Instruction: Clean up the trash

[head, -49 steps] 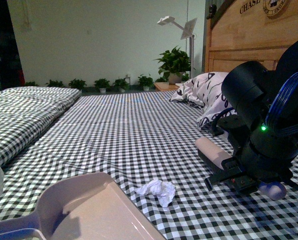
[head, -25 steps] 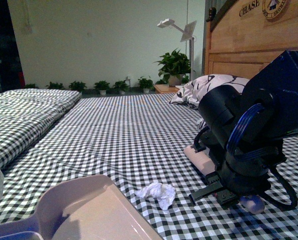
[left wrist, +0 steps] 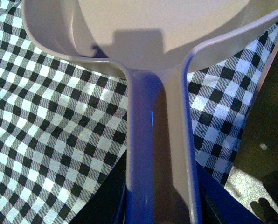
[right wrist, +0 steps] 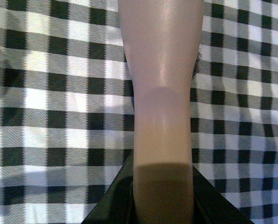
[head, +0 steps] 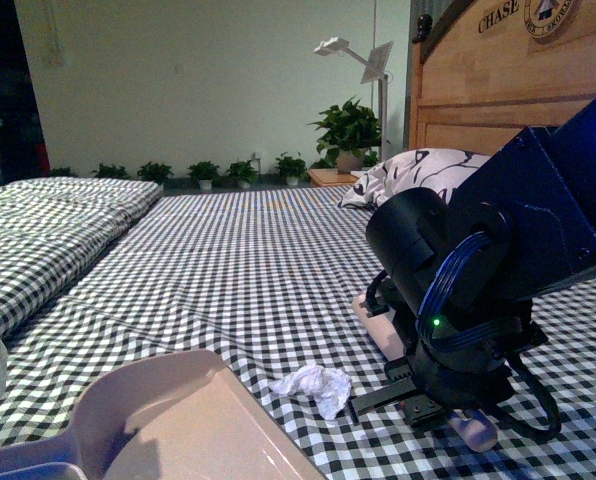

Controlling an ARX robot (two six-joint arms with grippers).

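The trash [head: 314, 386], a small crumpled white paper wad, lies on the checkered bedspread in the front view. The pale dustpan [head: 178, 420] rests just left of it, its mouth toward the wad. My left gripper [left wrist: 162, 205] is shut on the dustpan's handle [left wrist: 160, 154]; the gripper itself is out of the front view. My right gripper [head: 428, 395] is shut on the pale pink brush [right wrist: 162, 93], whose head [head: 376, 322] sits low over the bedspread just right of the wad. The wad is hidden in the left wrist view and shows partly at the left edge of the right one.
A black-and-white patterned pillow [head: 418, 170] lies against the wooden headboard [head: 498, 90] at the back right. A second checkered bed [head: 48, 220] is at the left. Potted plants [head: 348, 125] and a lamp [head: 363, 55] stand along the far wall.
My right arm has moved left and toward the camera, bringing the brush closer to the wad. The dustpan and the wad have barely moved.
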